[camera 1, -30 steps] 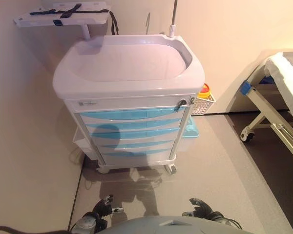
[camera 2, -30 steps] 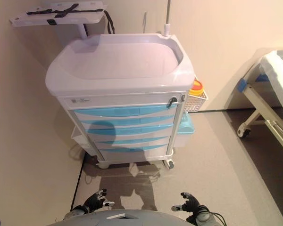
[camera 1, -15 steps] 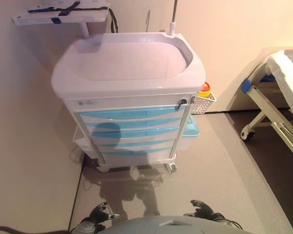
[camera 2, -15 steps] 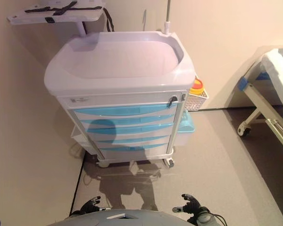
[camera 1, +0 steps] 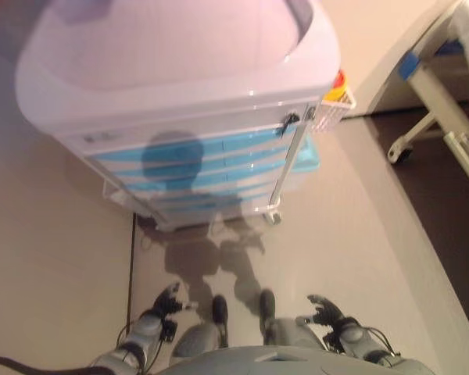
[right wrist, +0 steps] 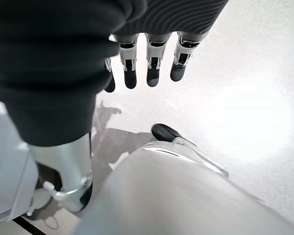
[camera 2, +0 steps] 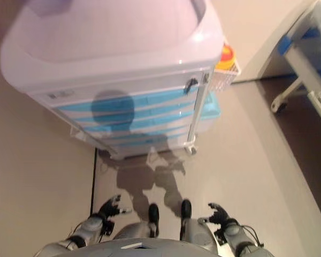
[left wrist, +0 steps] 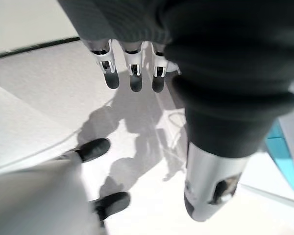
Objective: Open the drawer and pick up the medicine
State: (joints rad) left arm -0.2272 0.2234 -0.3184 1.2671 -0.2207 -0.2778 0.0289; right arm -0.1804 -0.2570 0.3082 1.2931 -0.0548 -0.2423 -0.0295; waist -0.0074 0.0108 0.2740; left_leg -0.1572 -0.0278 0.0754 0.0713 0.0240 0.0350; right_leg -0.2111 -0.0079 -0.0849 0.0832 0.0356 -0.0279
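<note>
Left hand [camera 1: 166, 302] hangs low at near left, w/ fingers [left wrist: 131, 73] straight and relaxed, holding nothing, well apart from the cart. Just past it, a dark seam on the floor [camera 1: 359, 226] runs near-to-far along the left side.

Medical cart [camera 1: 180, 78] fills the far left and centre; its far edge and left corner are cut off by the frame, so the tray-like top shows only in part, and what shows of it is bare. Below the top sits a plain white panel, then a stack of drawers [camera 1: 191, 168] w/ light blue fronts, all pushed in. A round shadow lies over the upper fronts and hides some detail. The lowest fronts are hard to tell apart. Medicine not visible anywhere; w/ every drawer closed, can't tell which one holds it. A small dark lock or key piece [camera 1: 288, 121] sits at the right end of the white panel, too small to make out further. One caster [camera 1: 272, 216] shows under the cart's near right corner.

On the cart's right side hangs a white mesh basket [camera 1: 332, 111] w/ something yellow and red inside [camera 1: 338, 84], only its top showing. Below that, a pale blue bin [camera 1: 303, 160] is half hidden behind the cart post; contents unseen.

Right hand [camera 1: 325, 310] hangs at near right, fingers [right wrist: 153, 63] likewise loose and extended, empty.

Far right: a bed frame [camera 1: 442, 109] w/ a wheel [camera 1: 399, 152], cut off by the edge.
</note>
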